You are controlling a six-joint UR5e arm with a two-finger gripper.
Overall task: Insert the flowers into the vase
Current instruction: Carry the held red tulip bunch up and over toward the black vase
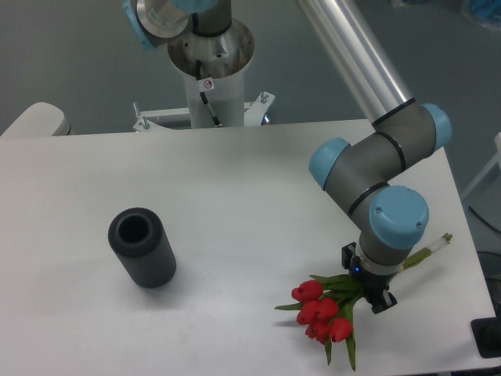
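Note:
The vase (142, 249), a dark ribbed cylinder with a round mouth, stands upright on the left part of the white table (235, 180). The flowers (321, 309), red tulip buds with green leaves, lie near the table's front right edge. Their pale stems (430, 249) run up and to the right. My gripper (368, 282) is low over the stems just behind the leaves, with the blue-capped wrist covering most of it. Dark fingers (383, 301) show on either side of the stems with the jaws closed on the stems. The vase stands far to the left of the gripper.
The arm's base column (210, 70) stands behind the table's far edge. The silver upper arm (352, 47) slants across the upper right. The table's right edge (470, 235) and front edge lie close to the flowers. A pale rounded object (35, 119) sits at the far left.

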